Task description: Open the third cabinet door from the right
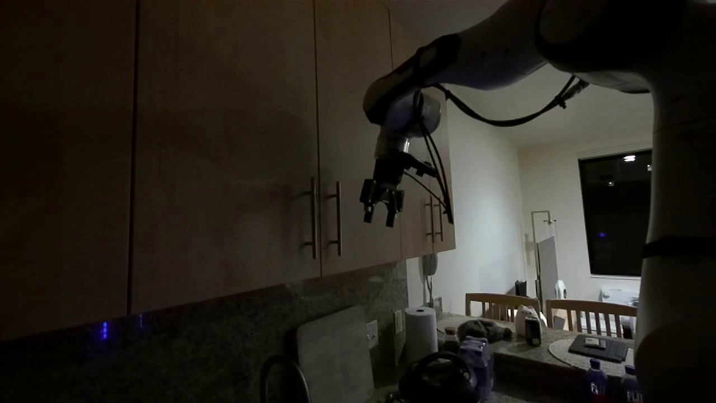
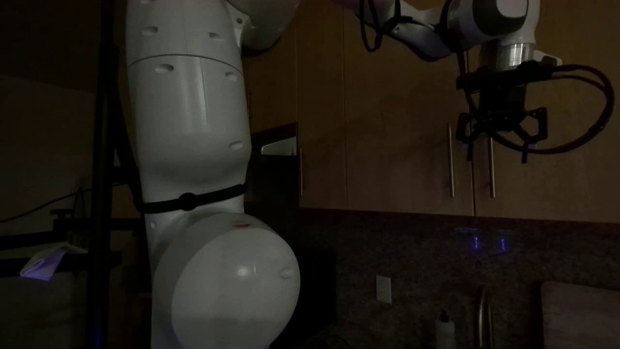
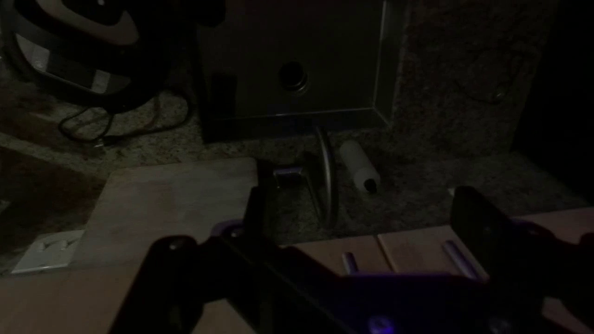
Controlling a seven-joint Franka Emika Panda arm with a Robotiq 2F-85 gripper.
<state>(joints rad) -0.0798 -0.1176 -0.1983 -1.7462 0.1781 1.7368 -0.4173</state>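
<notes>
Third cabinet door from the right [image 1: 348, 134] hangs closed behind the gripper [image 1: 379, 221], which points down in front of it with both fingers [image 1: 390, 217] spread wide. Its slim vertical bar handle [image 1: 339, 218], low by the door's left edge, is apart from the fingers; in an exterior view it shows behind them and, from that angle, between them. The wider door [image 1: 224, 157], also closed, adjoins across a narrow seam [image 3: 385, 253], and its matching handle [image 1: 314, 218] stands just beside the first. The wrist view shows both handles, one on each side of the seam. The white arm [image 1: 498, 61] covers part of the narrower door's upper right, and a dark cable [image 2: 557, 150] loops before it.

Below the doors, a cutting board [image 1: 335, 352] stands tilted against the speckled stone backsplash [image 1: 224, 347], near the curved metal faucet [image 3: 329, 181]. A white bottle [image 3: 357, 160] with a dark top is just beside the faucet, and the sink [image 3: 386, 74] adjoins them. A dark rounded appliance [image 1: 439, 383], too dim to name more closely, sits near a paper towel roll [image 1: 420, 336]. Well beyond are wooden chairs [image 1: 592, 305] and a dark window [image 1: 618, 207].
</notes>
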